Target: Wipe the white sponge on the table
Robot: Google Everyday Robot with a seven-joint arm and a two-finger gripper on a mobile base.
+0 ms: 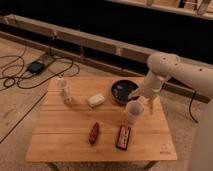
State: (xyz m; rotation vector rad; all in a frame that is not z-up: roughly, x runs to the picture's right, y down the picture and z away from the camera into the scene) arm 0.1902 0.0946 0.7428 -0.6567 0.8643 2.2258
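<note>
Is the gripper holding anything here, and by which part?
Nothing is held. The gripper hangs, jaws open, to the right of the white cup beside the dark bowl; the white sponge lies untouched on the table.

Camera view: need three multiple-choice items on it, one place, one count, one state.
1. Where on the table is the white sponge?
A. between the white bottle and the dark bowl
B. inside the bowl
C. at the front edge

2. How many things are on the table?
A. three
B. six
C. nine

3. The gripper hangs by the bowl and the white cup. The sponge is:
A. in its grip
B. lying free on the table
C. on the floor

Key:
1 A: bottle on one side, bowl on the other.
2 B: bottle, sponge, bowl, cup, reddish-brown item, red and white packet.
3 B: it lies apart from the gripper.
</note>
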